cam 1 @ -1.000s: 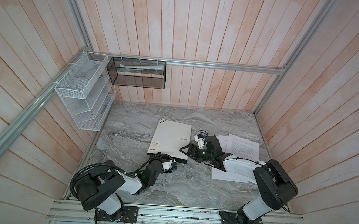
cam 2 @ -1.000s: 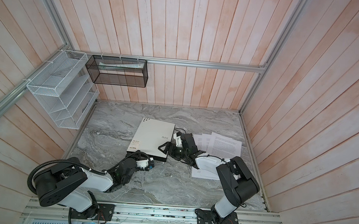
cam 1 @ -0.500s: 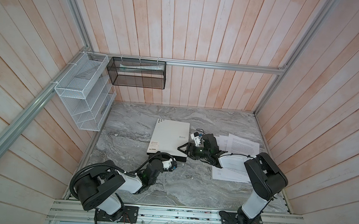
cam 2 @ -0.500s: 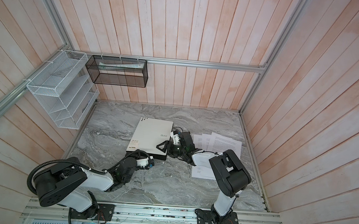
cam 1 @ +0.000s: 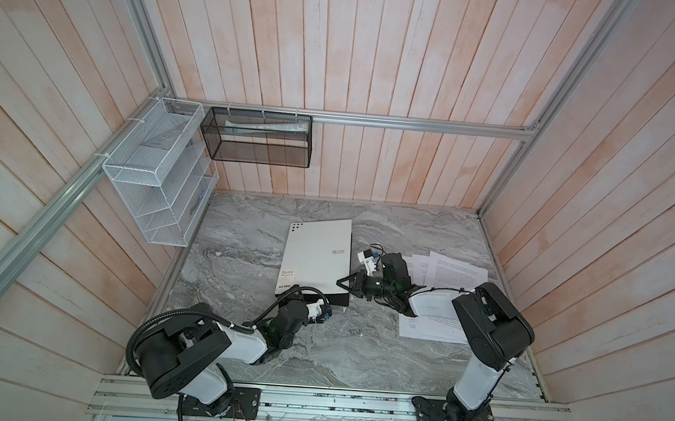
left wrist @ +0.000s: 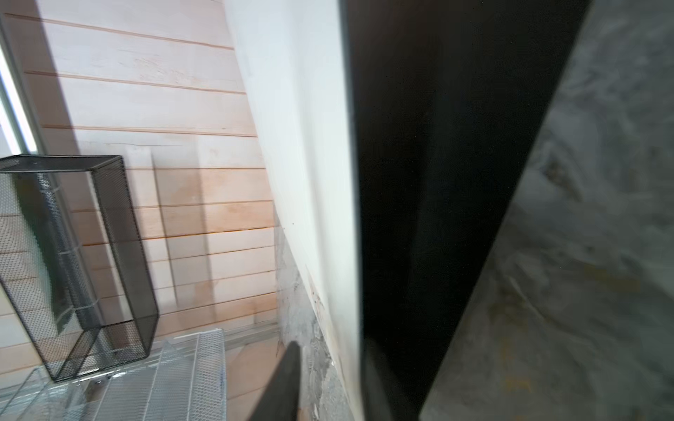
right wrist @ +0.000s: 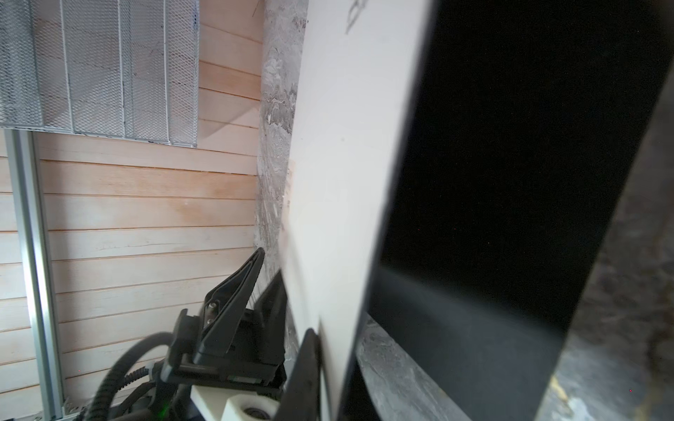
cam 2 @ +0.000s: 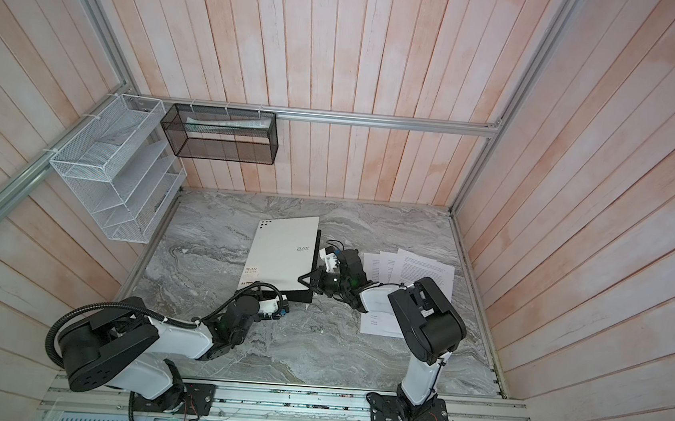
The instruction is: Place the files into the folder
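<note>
Marble tabletop (cam 1: 357, 346) | folder (cam 1: 317, 255) cover edge clamped in right gripper (cam 1: 344, 282) | left gripper (cam 1: 293, 295) jaws apart at near edge

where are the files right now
The files lie fanned out flat on the marble table, on the right in both top views, just right of the folder and partly under the right arm.
</note>
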Motion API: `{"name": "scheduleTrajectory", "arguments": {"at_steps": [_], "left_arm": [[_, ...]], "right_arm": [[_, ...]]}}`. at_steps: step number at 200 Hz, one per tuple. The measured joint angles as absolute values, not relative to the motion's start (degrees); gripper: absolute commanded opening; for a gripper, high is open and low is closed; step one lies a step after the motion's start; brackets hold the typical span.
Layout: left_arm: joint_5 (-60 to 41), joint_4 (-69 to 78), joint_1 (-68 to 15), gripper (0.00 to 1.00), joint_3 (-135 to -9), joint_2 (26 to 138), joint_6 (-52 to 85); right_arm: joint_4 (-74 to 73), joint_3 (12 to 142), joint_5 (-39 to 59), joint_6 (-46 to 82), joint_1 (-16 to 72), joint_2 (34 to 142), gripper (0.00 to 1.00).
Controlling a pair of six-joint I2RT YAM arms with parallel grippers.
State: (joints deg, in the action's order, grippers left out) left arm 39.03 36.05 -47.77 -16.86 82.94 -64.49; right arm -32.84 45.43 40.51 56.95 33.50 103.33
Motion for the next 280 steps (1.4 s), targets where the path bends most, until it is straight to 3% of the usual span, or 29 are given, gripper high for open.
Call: {"name": "scheduleTrajectory", "arguments": {"at_steps": [36, 72, 121, 179, 226, 280], "left_arm": [[39.6, 21.3, -50.2, 0.84, -22.3, 70.9, -59.9], [39.3, 5.1, -50.3, 0.9, -30.5, 62.6, -51.3], [32.5, -12.5, -39.0, 0.95, -39.1, 62.1, -33.6], [11.4, -24.9, -19.6, 0.95, -50.3, 72.4, -16.6], [-7.2, -27.7, -14.0, 0.96, -53.2, 78.1, -9.1], [-29.3, -26.9, -5.6, 1.0, -54.5, 88.8, -1.6]], "right_arm": [[-31.0, 45.9, 39.8, 56.1, 33.6, 102.9, 0.0], [-27.0, 45.9, 38.3, 54.7, 33.6, 100.0, 0.0], [-16.5, 47.2, 34.6, 50.9, 33.6, 91.7, 0.0], [1.4, 56.1, 30.7, 43.1, 33.6, 86.2, 0.0], [13.6, 63.4, 28.9, 37.4, 33.6, 85.4, 0.01], [15.4, 63.4, 28.1, 37.4, 34.0, 84.0, 0.0]]}}
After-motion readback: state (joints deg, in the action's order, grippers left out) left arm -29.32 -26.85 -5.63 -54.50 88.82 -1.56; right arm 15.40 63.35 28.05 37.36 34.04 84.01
